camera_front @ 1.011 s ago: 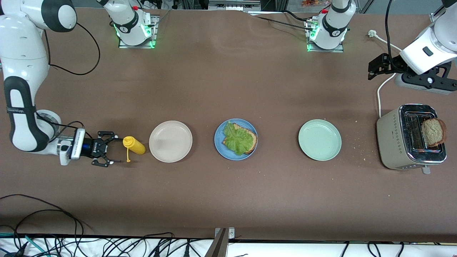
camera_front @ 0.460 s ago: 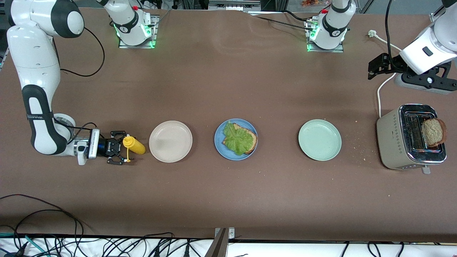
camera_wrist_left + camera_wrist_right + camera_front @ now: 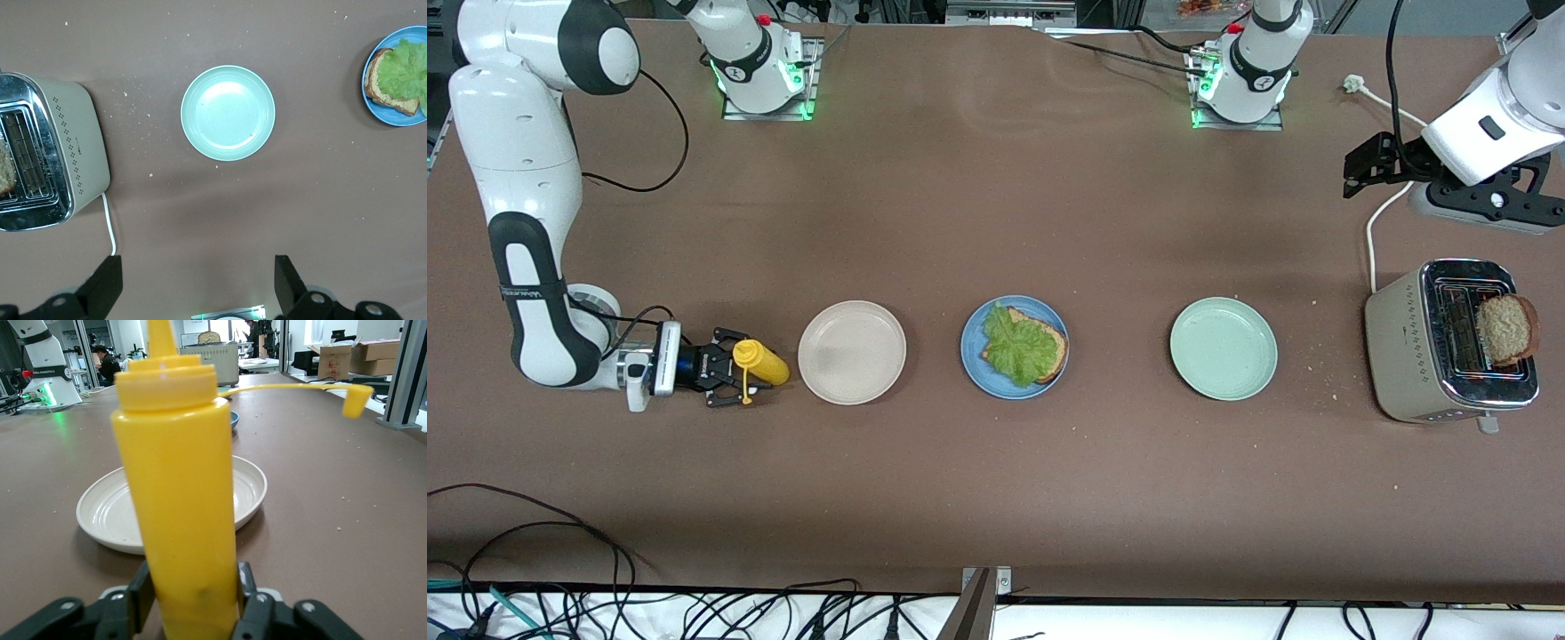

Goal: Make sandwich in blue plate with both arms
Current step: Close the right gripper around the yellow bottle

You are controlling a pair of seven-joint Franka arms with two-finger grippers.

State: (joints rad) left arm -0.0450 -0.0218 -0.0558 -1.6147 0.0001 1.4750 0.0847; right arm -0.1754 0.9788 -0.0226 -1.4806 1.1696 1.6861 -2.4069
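The sauce step was judged in hand: the right gripper [image 3: 734, 366], beside the beige plate [image 3: 852, 352], was closing on the yellow bottle [image 3: 177, 493]. Next, lifting and carrying to the blue plate [image 3: 971, 360], beside the beige plate, seemed called for; bread [image 3: 1051, 354] and lettuce [image 3: 1018, 347] lay there. The left gripper [image 3: 197, 287] hung spread near the toaster [image 3: 1398, 356], waiting. No writing could be read.

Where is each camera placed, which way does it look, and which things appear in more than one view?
Front view: high across the table, facing both bases; right gripper at the yellow squeeze bottle, left gripper above the beige toaster.
Left wrist view: looks down on the pale green plate; its fingertips show.
Right wrist view: low, level with the table; fingers around the bottle, beige-white plate beside it.
Shared: front and left wrist views both show the round blue plate with bread slice and lettuce.
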